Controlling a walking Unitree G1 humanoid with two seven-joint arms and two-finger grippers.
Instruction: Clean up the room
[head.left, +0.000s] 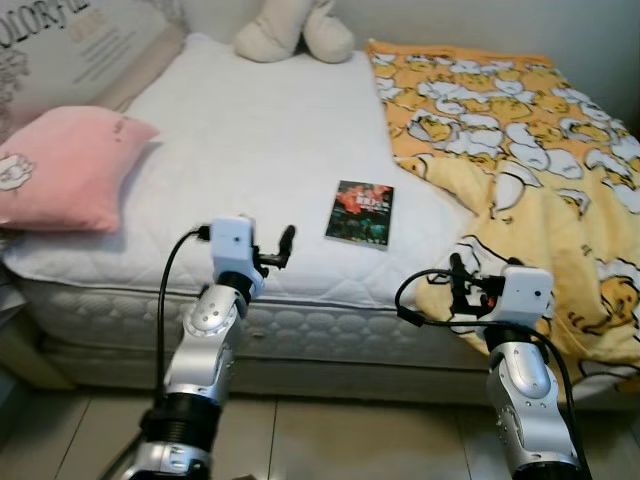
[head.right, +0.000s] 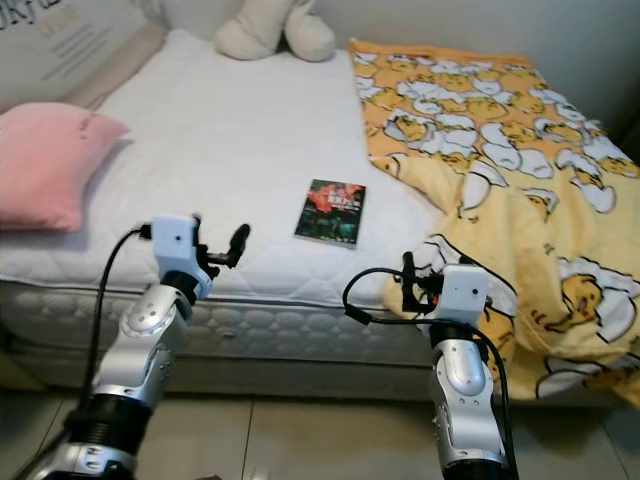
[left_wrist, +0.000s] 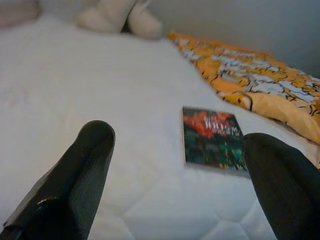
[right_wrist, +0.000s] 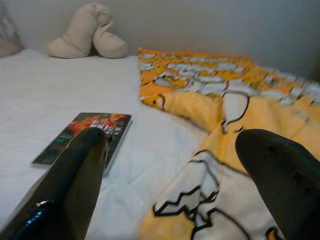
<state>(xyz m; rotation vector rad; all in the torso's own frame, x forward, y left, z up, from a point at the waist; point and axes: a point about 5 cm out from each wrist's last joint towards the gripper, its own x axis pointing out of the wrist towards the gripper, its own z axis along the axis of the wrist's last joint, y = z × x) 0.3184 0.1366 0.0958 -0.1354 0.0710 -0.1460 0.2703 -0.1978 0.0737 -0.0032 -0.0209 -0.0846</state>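
A book (head.left: 360, 213) lies flat on the bed (head.left: 250, 150). Left claw (head.left: 285, 246) at its 8 o'clock, right claw (head.left: 462, 284) at 5, both spread and empty

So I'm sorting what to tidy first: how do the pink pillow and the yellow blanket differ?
The pink pillow is mostly plain and plump, lying wholly on the mattress; the yellow blanket is patterned, rumpled, and spills over the bed's front edge. The pillow lies at the left, the blanket at the right. Both are soft bedding.
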